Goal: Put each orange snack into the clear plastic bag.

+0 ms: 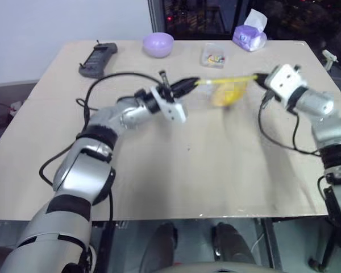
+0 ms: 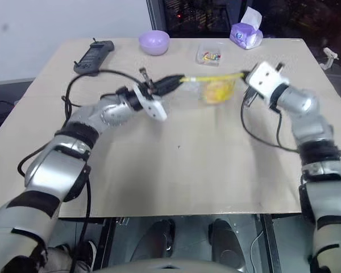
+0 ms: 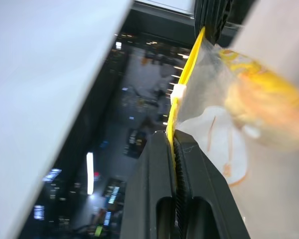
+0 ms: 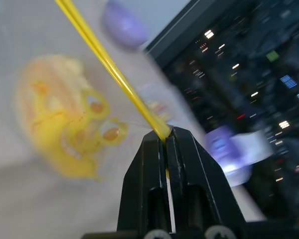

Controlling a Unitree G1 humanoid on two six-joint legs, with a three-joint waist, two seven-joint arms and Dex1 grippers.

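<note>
Both grippers, left gripper [image 1: 194, 83] and right gripper [image 1: 257, 77], are pinching opposite ends of the clear bag's [image 2: 207, 94] yellow strip, stretching it level between them; the orange snack [image 1: 226, 94] is hanging inside, below.

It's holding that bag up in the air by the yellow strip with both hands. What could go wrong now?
Each hand, left hand and right hand, pinches only the thin yellow seal strip of the clear plastic bag, so the strip could slip out and drop the bag.

The orange snack hangs inside as the only visible weight; if the two ends are pulled unevenly, the bag might tilt and spill it onto the table.
</note>
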